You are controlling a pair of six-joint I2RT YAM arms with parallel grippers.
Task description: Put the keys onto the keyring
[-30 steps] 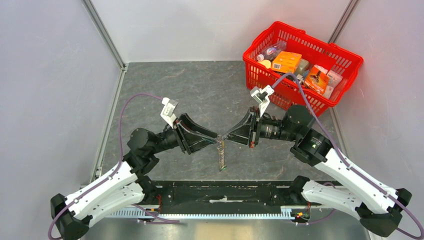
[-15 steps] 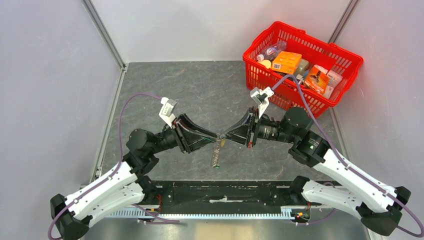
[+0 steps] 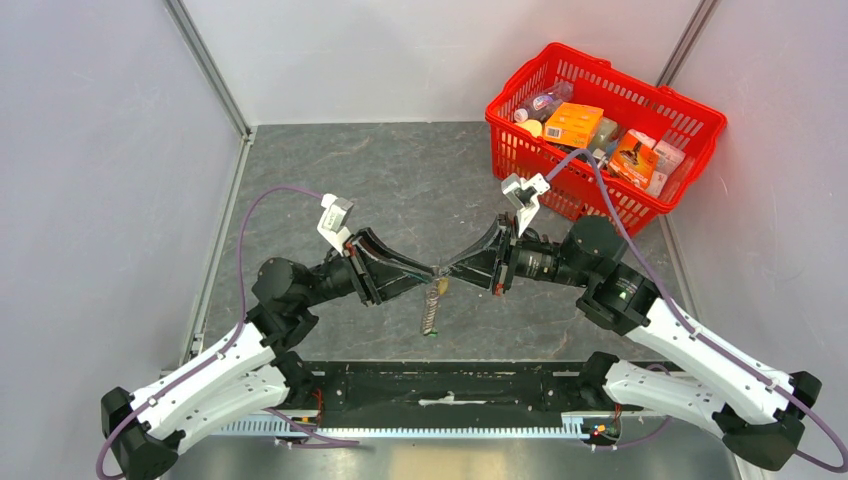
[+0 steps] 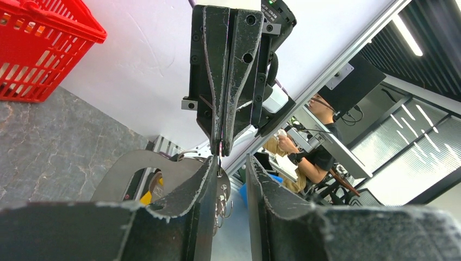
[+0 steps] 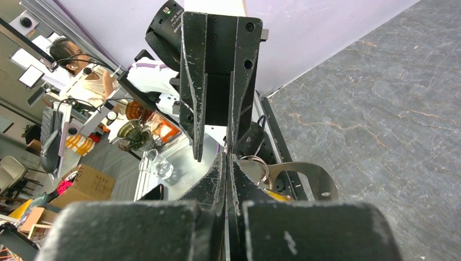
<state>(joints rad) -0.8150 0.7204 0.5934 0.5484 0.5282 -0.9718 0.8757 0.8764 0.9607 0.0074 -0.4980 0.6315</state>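
My two grippers meet tip to tip above the middle of the table. My right gripper (image 3: 446,271) is shut on a thin part of the keyring (image 3: 432,308), which hangs down from its tips as a strap with chain. In the right wrist view, the small ring (image 5: 255,166), a grey metal plate (image 5: 307,173) and a yellow tag (image 5: 278,196) hang beside my shut right gripper (image 5: 226,159). My left gripper (image 4: 232,166) is open, its fingers on either side of the chain (image 4: 223,202). No key with a coloured head can be made out.
A red basket (image 3: 602,72) full of boxes and bottles stands at the back right. Grey walls close the table on the left, back and right. The arms' black base rail (image 3: 450,385) runs along the near edge.
Both grippers have barely moved, still tip to tip. The hanging strap has swung a little to the left and sits higher.
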